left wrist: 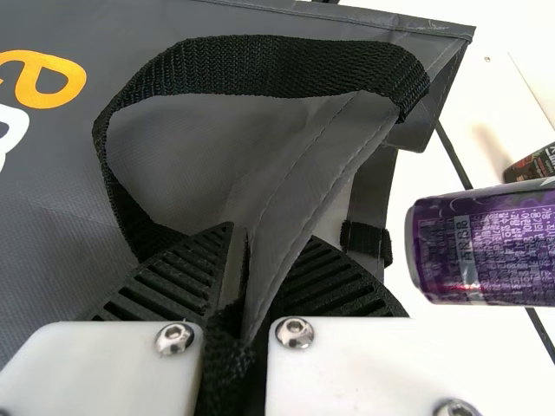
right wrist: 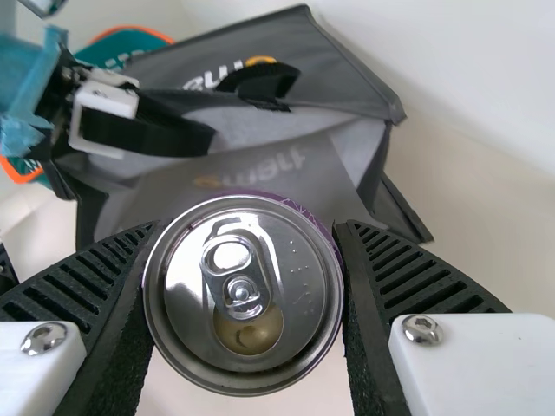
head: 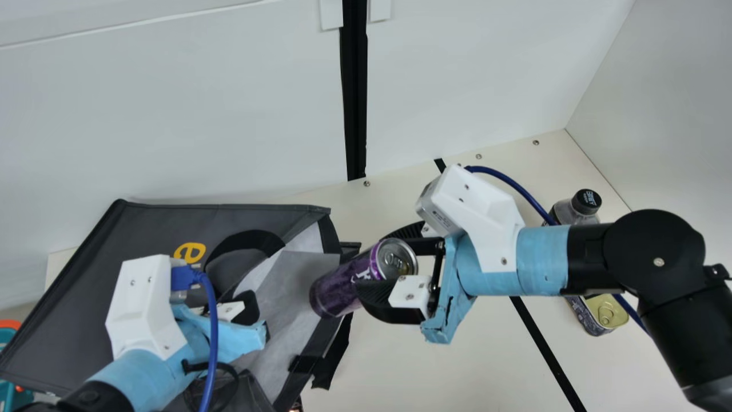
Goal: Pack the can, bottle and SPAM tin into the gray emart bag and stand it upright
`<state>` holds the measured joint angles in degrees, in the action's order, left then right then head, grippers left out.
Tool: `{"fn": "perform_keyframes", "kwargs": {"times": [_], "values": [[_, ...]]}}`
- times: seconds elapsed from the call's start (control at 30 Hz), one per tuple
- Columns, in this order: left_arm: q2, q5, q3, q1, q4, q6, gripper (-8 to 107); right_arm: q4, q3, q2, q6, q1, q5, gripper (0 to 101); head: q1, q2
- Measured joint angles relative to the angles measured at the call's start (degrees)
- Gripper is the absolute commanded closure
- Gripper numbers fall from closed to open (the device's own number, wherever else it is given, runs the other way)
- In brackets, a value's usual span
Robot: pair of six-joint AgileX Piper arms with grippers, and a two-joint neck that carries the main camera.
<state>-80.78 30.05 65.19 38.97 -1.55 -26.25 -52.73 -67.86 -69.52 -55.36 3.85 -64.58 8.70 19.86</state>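
Observation:
The gray bag [head: 171, 229] lies on its side at the left of the main view, its mouth facing right. My left gripper [head: 251, 315] is at the bag's mouth; in the left wrist view the left gripper [left wrist: 247, 286] is shut on the bag's edge beside the strap. My right gripper [head: 394, 269] holds the purple can [head: 343, 286], tilted, its far end at the opening. In the right wrist view the right gripper [right wrist: 243, 295] grips the can [right wrist: 243, 303] at its lid end. The bottle [head: 575, 209] and SPAM tin [head: 609, 313] are at the right, partly behind my right arm.
A teal and orange container [head: 8, 337] stands at the left edge of the main view. White walls [head: 171, 114] rise behind the cream table [head: 389, 360], and a black tape line [head: 546, 349] crosses the tabletop at the right.

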Motion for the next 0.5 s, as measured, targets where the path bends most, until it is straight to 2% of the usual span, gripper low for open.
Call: {"fn": "perform_keyframes", "kwargs": {"times": [0.5], "values": [[0.00, 0.00, 0.00, 0.00, 0.00, 0.00, 107, -5.50, 4.87, -1.71, -3.42, -5.34, 8.20, 101, 0.00, 0.09]]}}
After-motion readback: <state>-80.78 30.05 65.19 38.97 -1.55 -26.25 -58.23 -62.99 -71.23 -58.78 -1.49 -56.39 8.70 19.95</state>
